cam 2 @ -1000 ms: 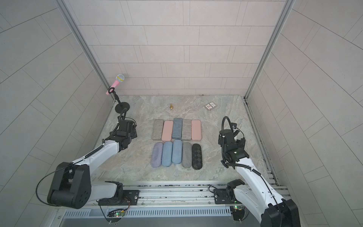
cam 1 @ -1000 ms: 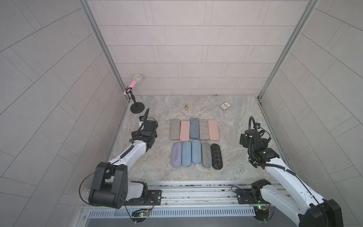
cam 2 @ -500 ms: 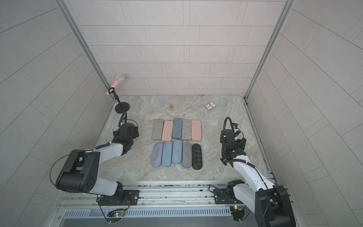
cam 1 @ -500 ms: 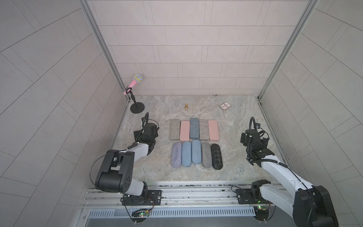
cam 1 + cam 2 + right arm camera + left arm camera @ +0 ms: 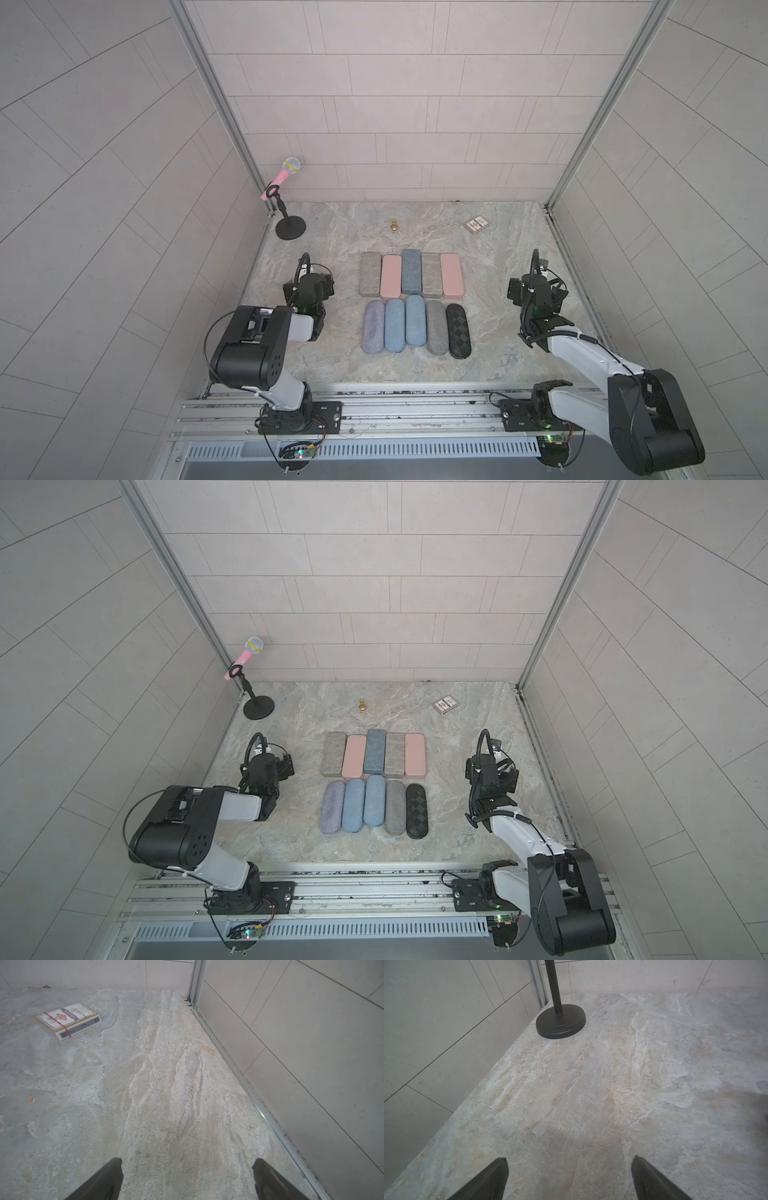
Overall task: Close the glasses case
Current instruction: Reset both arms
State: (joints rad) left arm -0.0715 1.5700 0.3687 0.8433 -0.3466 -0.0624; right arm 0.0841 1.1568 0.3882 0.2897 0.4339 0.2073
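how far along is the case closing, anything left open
Done: all ten cases lie shut in two rows in both top views; no lid stands up. In hand: nothing; the left pincer and right pincer are open and empty over bare table. Left: no open case visible.

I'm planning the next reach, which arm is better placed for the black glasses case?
Right. The black glasses case ends the near row nearest the right gripper; four cases lie between it and the left gripper.
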